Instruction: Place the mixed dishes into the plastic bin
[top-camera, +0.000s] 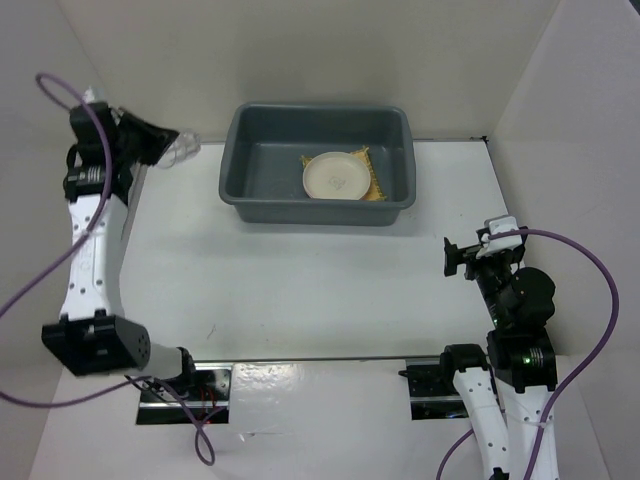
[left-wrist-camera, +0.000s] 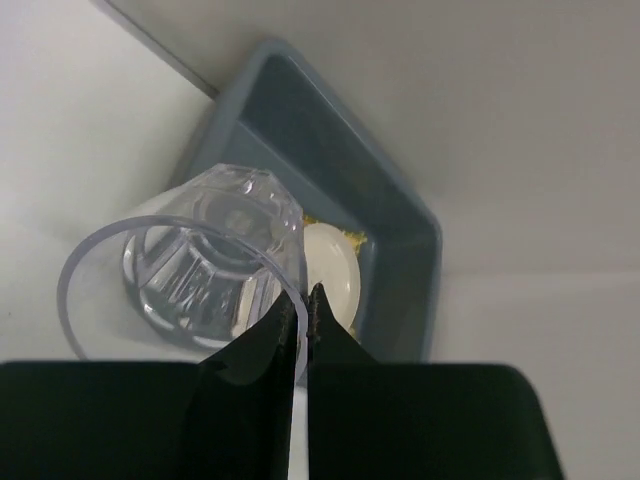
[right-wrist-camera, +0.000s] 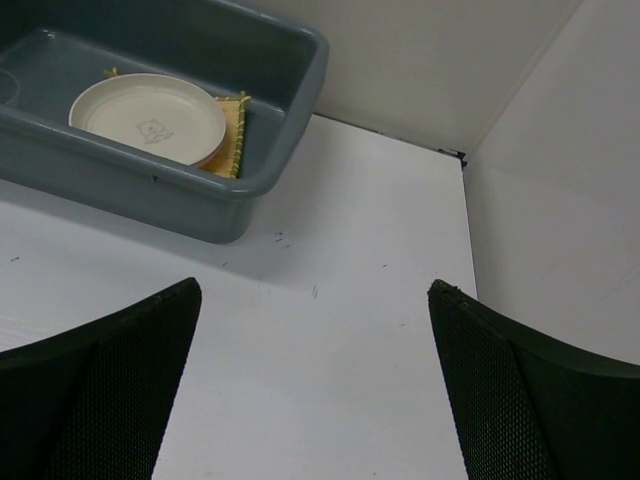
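The dark grey plastic bin (top-camera: 318, 211) stands at the back middle of the table. In it a cream plate (top-camera: 336, 177) lies on the yellow woven mat (top-camera: 373, 187). The pink plate does not show. My left gripper (top-camera: 165, 140) is raised left of the bin and shut on the rim of the small clear glass (top-camera: 184, 150). In the left wrist view the glass (left-wrist-camera: 200, 270) lies on its side, its rim pinched in the gripper (left-wrist-camera: 303, 292), with the bin (left-wrist-camera: 405, 235) beyond. My right gripper (top-camera: 455, 258) is open and empty over the table at the right.
White walls close in the table at the left, back and right. In the right wrist view the bin (right-wrist-camera: 150, 190), the cream plate (right-wrist-camera: 148, 118) and the mat (right-wrist-camera: 232, 135) lie ahead to the left of the open gripper (right-wrist-camera: 315, 288).
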